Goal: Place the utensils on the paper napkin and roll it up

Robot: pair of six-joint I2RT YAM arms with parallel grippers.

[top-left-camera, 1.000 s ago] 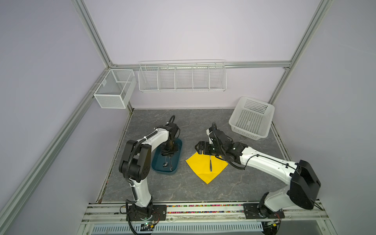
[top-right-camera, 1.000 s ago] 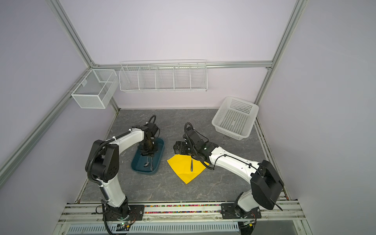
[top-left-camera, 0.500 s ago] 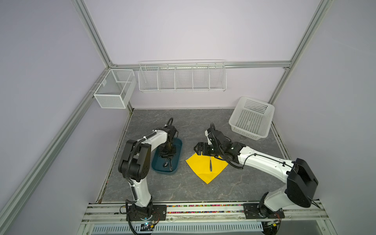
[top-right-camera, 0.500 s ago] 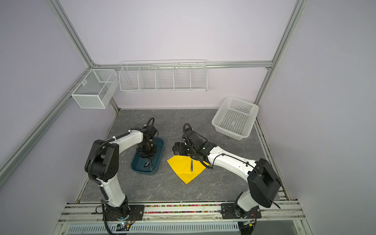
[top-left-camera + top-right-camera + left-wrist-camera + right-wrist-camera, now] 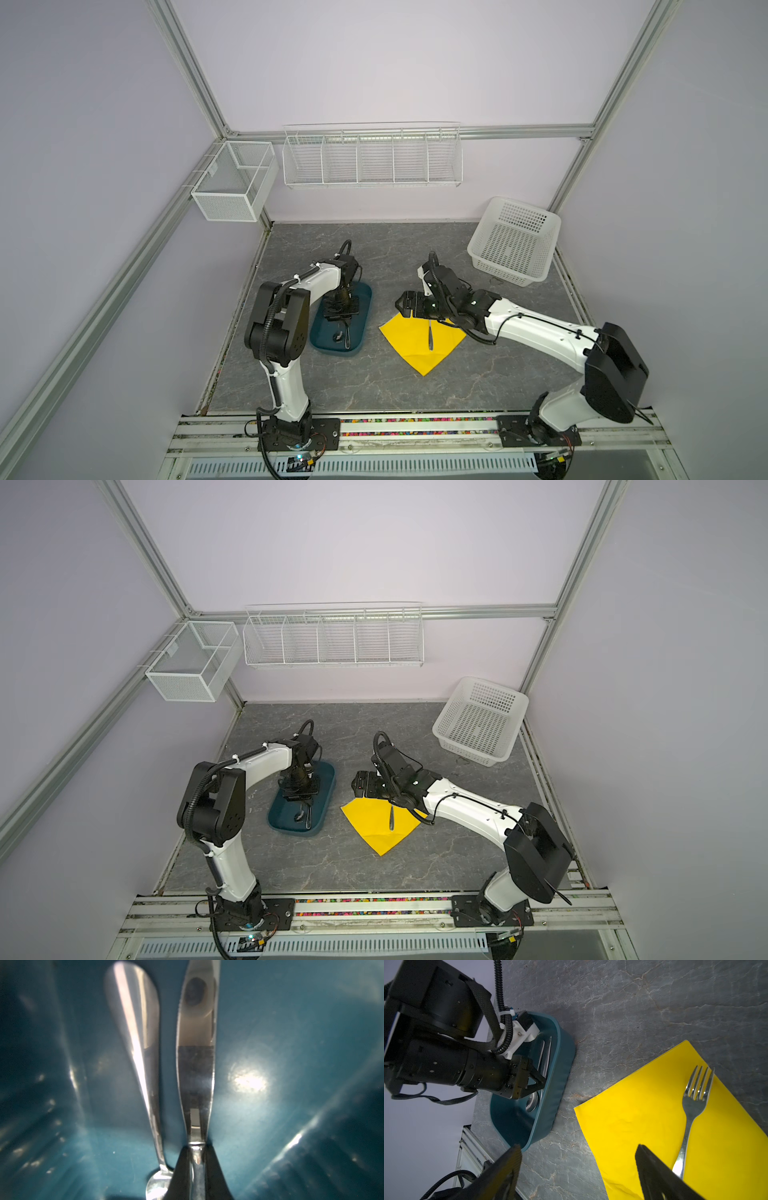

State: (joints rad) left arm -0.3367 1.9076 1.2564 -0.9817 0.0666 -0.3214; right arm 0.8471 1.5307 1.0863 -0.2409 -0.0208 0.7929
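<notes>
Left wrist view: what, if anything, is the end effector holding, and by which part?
The knife, pinched at its narrow part by the left end effector; handle or blade cannot be told.

Teal tray (image 5: 335, 350), white perforated basket (image 5: 508, 266)

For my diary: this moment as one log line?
left pincer: shut on knife | right pincer: open | fork: on napkin | spoon: in tray

The square paper napkin (image 5: 409, 338) is bright yellow. The slim metal fork (image 5: 694, 1103), metal knife (image 5: 195, 1068) and metal spoon (image 5: 135, 1022) are shiny silver. The oval plastic tray (image 5: 560, 1076) is dark teal, the tabletop (image 5: 374, 390) grey with pale marble veins.
</notes>
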